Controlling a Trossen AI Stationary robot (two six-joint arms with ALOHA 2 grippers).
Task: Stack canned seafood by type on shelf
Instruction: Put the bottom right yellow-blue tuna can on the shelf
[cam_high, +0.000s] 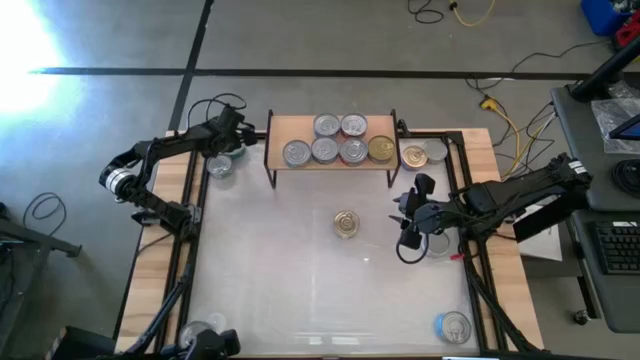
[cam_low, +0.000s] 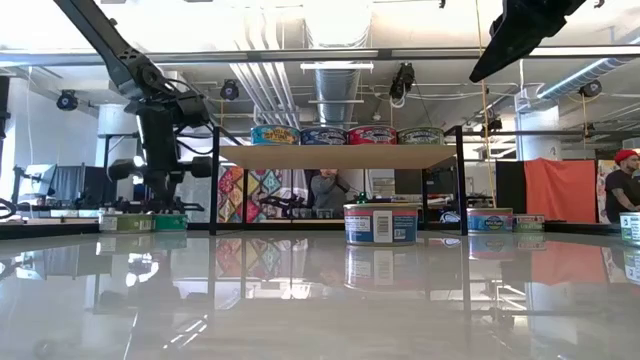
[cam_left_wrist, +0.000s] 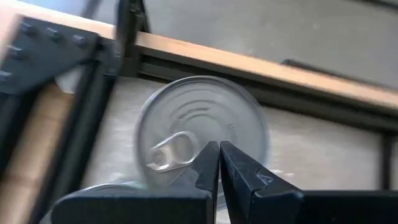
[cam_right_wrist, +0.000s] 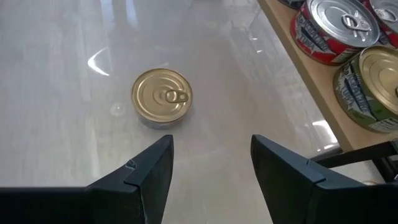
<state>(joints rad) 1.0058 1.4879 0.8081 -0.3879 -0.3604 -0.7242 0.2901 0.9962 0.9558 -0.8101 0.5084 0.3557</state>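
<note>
High view shows six tins on the shelf (cam_high: 330, 128) at the worktop's far edge. Right claw (cam_high: 411, 222), half open and empty, hovers right of a gold-topped tin (cam_high: 347, 223); left claw (cam_high: 226, 150), closed and empty, hangs over a silver-topped tin (cam_high: 219, 166).

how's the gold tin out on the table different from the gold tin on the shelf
The loose gold-topped tin stands alone on the white tabletop; the gold-topped tin on the shelf sits raised on the wooden shelf, at the end of a row and touching a silver-topped neighbour. The right hand, open, hovers near the loose one, not the shelved one. Both stand upright, pull tabs up.
</note>
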